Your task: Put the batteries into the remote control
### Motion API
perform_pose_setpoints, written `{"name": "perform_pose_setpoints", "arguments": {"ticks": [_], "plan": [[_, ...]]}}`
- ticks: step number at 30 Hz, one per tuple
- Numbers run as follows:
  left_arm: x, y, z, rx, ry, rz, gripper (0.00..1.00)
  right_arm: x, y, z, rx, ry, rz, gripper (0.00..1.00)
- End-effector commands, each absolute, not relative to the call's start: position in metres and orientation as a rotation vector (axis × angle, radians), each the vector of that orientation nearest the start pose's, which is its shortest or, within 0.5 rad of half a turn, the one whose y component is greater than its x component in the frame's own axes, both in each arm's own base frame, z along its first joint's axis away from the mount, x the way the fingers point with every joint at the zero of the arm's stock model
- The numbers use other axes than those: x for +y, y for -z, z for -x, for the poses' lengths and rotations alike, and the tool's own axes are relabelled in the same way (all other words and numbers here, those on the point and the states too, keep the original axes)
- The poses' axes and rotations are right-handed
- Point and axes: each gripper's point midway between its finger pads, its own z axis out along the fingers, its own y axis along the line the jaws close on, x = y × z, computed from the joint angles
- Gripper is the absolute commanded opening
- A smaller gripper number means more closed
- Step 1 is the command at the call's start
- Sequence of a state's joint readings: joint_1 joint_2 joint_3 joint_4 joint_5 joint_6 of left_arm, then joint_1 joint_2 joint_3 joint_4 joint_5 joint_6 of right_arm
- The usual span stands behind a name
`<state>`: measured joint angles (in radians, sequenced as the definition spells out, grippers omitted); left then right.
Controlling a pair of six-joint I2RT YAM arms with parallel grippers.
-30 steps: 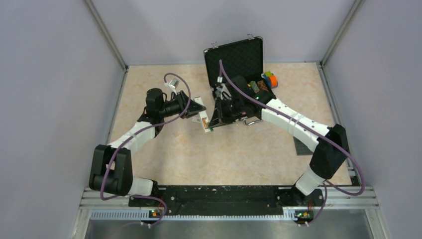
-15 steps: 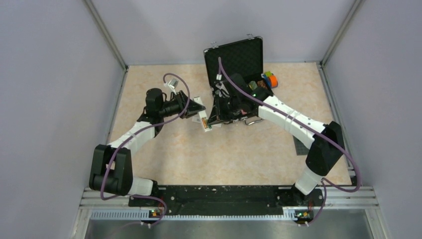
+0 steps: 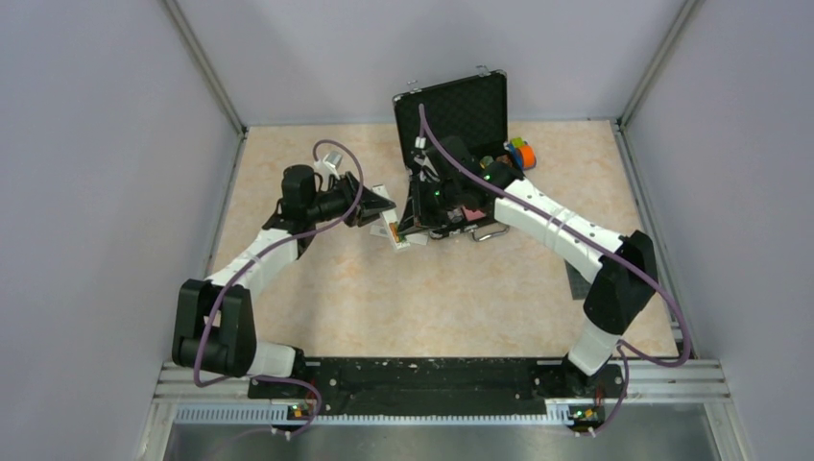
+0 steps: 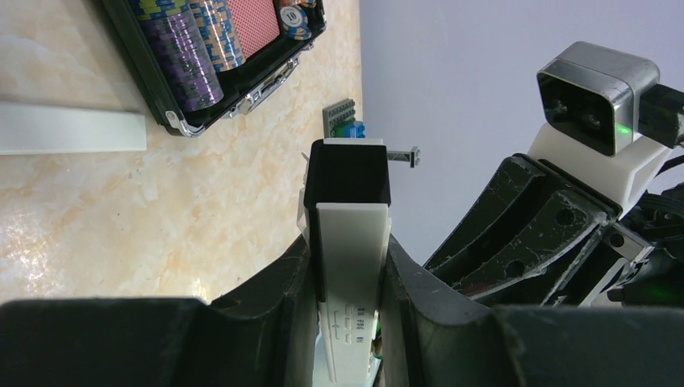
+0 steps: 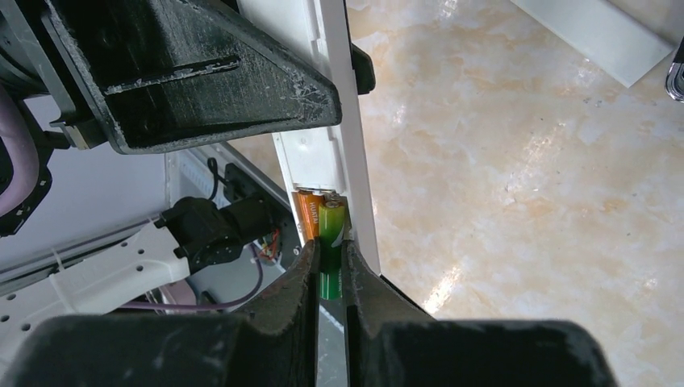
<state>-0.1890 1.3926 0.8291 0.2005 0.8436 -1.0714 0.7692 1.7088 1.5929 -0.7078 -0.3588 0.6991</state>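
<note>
Presently, the marbled table (image 3: pixel 432 298) carries an open black case (image 3: pixel 459 108) at its far middle, lid upright, with stacks of poker chips (image 4: pixel 181 48) in its tray. Both arms meet just left of that case, raised above the surface. The left gripper (image 3: pixel 376 209) is closed narrow on the remote control (image 4: pixel 349 234) — the white bar is clamped across its width, one end projecting beyond the fingers. The right gripper (image 5: pixel 331 270) is pinched on the green battery (image 5: pixel 330 238), holding it lengthwise at the remote's open compartment. The brownish-red battery (image 5: pixel 307 214) lies inside that compartment, directly alongside the green one — whether the green one is fully seated cannot be told.
</note>
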Motion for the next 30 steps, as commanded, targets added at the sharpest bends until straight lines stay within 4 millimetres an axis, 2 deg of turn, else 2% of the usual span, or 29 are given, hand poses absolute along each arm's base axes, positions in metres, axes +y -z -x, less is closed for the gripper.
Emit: {"name": "perform_pose_setpoints", "arguments": {"ticks": [1,12,24,30], "plan": [[-0.225,-0.25,-0.322,2.089,1.65,0.219,0.0,0.366,-0.218,-0.266,2.6,-0.983,0.275,0.15],[-0.226,-0.249,-0.328,2.101,1.635,0.225,0.0,0.357,-0.24,-0.265,2.535,-0.975,0.279,0.39],[-0.23,-0.255,-0.329,2.1,1.691,0.171,0.0,0.341,-0.254,-0.259,2.497,-0.987,0.272,0.43],[-0.233,-0.258,-0.329,2.098,1.742,0.145,0.0,0.337,-0.272,-0.252,2.408,-1.054,0.306,0.48]]}}
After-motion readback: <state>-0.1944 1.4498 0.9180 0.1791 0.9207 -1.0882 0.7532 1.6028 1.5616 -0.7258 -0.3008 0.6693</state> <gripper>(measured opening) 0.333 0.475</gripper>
